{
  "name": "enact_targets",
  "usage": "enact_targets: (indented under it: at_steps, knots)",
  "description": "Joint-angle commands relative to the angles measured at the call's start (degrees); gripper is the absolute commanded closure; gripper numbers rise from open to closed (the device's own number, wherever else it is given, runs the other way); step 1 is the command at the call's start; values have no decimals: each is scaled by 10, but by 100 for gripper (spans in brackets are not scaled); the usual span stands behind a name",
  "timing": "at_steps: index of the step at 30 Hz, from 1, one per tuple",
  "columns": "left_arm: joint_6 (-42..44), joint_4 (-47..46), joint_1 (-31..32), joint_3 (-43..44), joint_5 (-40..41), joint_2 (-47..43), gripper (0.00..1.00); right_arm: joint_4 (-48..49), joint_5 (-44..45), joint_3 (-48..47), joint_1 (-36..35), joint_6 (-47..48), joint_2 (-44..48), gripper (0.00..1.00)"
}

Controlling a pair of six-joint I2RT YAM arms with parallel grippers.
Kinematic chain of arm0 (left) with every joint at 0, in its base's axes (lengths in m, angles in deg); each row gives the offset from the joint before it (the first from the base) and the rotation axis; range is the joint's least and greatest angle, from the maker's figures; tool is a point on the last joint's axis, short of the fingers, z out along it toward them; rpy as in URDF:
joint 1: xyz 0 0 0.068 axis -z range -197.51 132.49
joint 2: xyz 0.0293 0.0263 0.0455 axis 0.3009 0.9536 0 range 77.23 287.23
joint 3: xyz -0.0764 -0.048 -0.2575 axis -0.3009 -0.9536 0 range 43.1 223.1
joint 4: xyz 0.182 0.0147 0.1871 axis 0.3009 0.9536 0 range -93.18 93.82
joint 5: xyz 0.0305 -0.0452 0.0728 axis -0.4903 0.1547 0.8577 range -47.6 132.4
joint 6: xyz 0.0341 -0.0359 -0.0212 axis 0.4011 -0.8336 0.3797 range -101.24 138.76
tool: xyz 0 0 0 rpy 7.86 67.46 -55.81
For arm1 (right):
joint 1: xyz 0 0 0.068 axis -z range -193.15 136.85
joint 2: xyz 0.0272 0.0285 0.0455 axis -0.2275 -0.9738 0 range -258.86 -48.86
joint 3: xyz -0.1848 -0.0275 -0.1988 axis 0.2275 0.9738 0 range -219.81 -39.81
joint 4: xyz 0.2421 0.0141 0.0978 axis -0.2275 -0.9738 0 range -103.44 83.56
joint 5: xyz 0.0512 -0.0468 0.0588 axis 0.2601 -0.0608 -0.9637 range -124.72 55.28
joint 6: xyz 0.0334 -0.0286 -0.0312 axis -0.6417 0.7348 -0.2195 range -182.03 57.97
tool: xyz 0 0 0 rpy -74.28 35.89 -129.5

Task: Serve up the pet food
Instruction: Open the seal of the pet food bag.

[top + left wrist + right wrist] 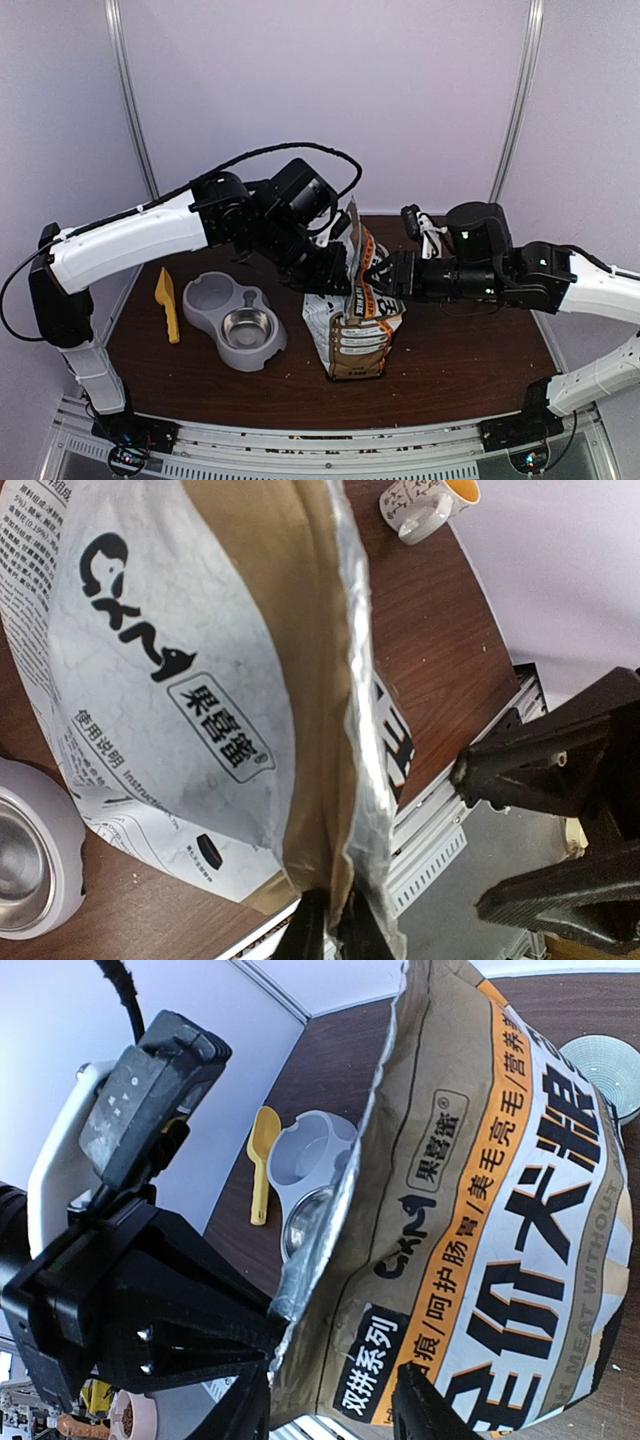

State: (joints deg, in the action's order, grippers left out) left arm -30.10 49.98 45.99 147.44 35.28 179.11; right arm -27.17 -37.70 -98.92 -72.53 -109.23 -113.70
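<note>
Pet food: not in sight; the dog-food bag (355, 330) that would hold it stands upright on the brown table (450, 370) at centre frame in the top view. Its foil-lined mouth is seen edge-on, so the contents are hidden.

Left gripper (335, 932): at the bag's top rim, fingers (308, 935) drawn narrow and pinching the foil edge, bottom centre of the left wrist view.

Right gripper (330, 1410): near the same rim from the opposite side. Its fingers (425, 1410) stand moderately apart just short of the bag, with nothing between them.

Surroundings: a grey double pet bowl (235, 320) with a steel insert (247, 327) sits just left of the bag, apart from it. A yellow scoop (168, 303) lies further left. A patterned mug (425, 502) stands at the top of the left wrist view.
</note>
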Motion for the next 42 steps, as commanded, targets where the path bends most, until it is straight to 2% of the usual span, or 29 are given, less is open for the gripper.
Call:
enact_targets:
  at_steps: [1,4,16,33,36,42]
  knots:
    - [4,4,-2,-11,8,-5,95,12,-5,-35,2,7,-25,59]
    - [4,1,-2,-13,8,-5,100,10,-6,-55,1,10,-45,61]
    - [5,1,-2,-17,15,-11,100,-14,10,-87,1,16,-95,76]
    - [13,-16,-2,-21,30,-19,100,-38,25,-91,2,21,-127,87]
    - [15,-16,-2,-23,35,-21,100,-46,28,-94,1,22,-131,98]
    - [4,-16,-2,-32,80,-46,100,-103,92,-107,1,25,-114,100]
